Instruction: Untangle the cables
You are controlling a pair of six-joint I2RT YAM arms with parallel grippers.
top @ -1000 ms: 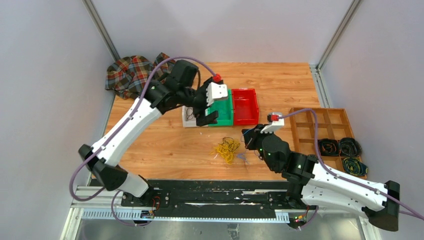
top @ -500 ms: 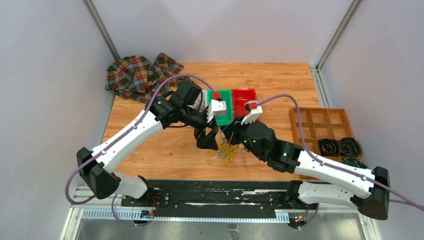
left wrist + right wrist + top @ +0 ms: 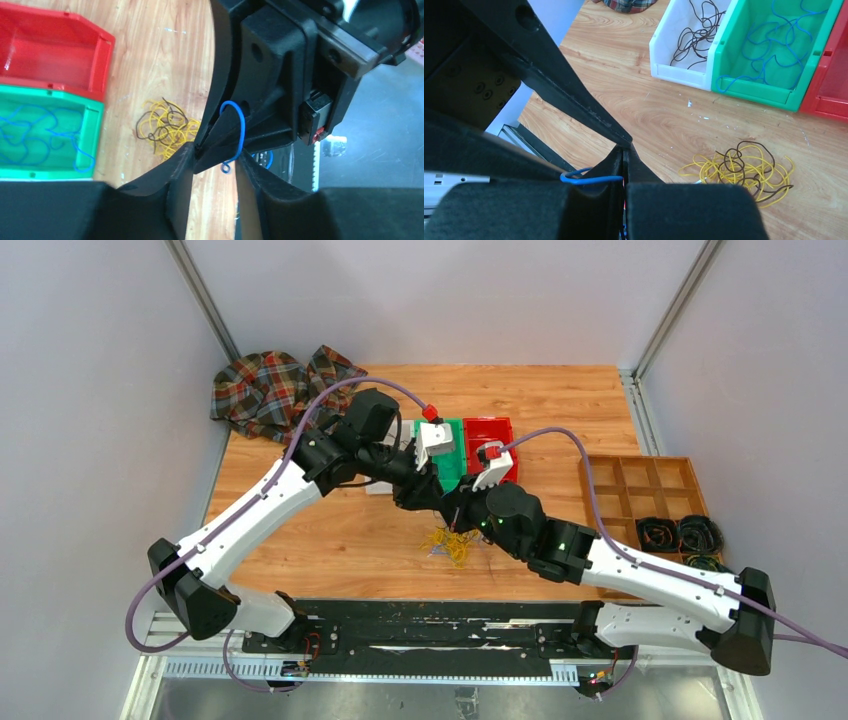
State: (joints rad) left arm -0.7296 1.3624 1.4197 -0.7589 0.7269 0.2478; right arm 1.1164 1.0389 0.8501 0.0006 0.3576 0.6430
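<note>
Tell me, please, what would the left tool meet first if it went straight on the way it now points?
Most likely the right tool, whose shut tips pinch a blue cable. In the left wrist view they sit right between the open fingers of the left tool, though depth is hard to judge.
</note>
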